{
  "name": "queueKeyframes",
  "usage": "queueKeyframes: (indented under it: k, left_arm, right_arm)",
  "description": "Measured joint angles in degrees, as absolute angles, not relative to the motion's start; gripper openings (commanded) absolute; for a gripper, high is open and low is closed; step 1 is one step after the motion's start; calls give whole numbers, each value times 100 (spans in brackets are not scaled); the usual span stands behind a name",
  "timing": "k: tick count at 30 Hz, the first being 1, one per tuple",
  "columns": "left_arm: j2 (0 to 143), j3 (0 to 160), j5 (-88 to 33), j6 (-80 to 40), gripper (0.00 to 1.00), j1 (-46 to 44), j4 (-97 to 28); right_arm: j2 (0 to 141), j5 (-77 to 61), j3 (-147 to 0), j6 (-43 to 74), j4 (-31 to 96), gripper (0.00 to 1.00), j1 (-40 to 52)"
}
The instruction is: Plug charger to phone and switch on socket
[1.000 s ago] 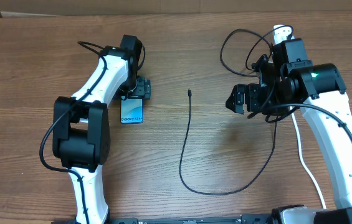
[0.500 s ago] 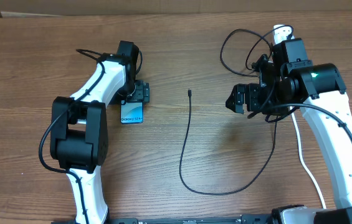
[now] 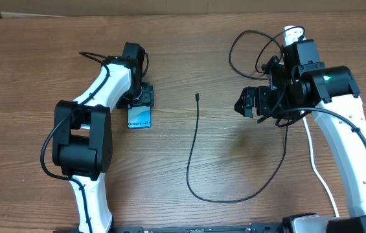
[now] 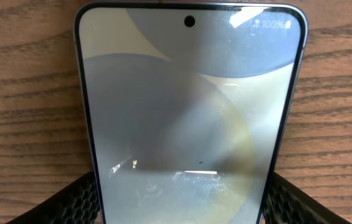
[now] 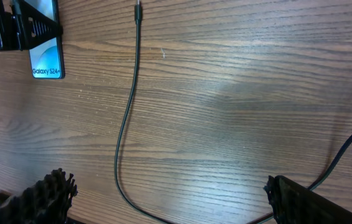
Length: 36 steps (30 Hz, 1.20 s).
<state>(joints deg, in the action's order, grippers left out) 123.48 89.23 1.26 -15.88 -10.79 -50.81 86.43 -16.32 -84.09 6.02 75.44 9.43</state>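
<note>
The phone (image 3: 138, 118) lies flat and screen up on the wooden table (image 3: 34, 77), left of centre, its lit display filling the left wrist view. The left gripper (image 3: 141, 103) straddles one end of it, ribbed fingers (image 4: 79, 199) at the two long edges; whether they press on them cannot be told. The charger (image 3: 193, 142) lies well apart to the right, its plug tip (image 3: 197, 97) free on the table, and the cable curves down, round and up beneath the right arm. The right gripper (image 3: 244, 105) hovers near that cable, jaws spread wide and empty. Of the socket (image 3: 292, 31), only the round white adapter and white cord show behind the right arm.
</note>
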Motion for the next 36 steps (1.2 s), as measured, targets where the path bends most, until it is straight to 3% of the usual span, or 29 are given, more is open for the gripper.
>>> queueKeyframes:
  k: [30, 36]
  left_arm:
    - [12519, 10162, 126, -3131, 68, -1072, -6831]
    - [12519, 10165, -189, -3435, 64, -923, -6838]
  right_arm:
    - [8809, -1949, -8412, 1004, 6827, 100, 943]
    - [9450, -2032, -8412, 1135, 6539, 93, 1037]
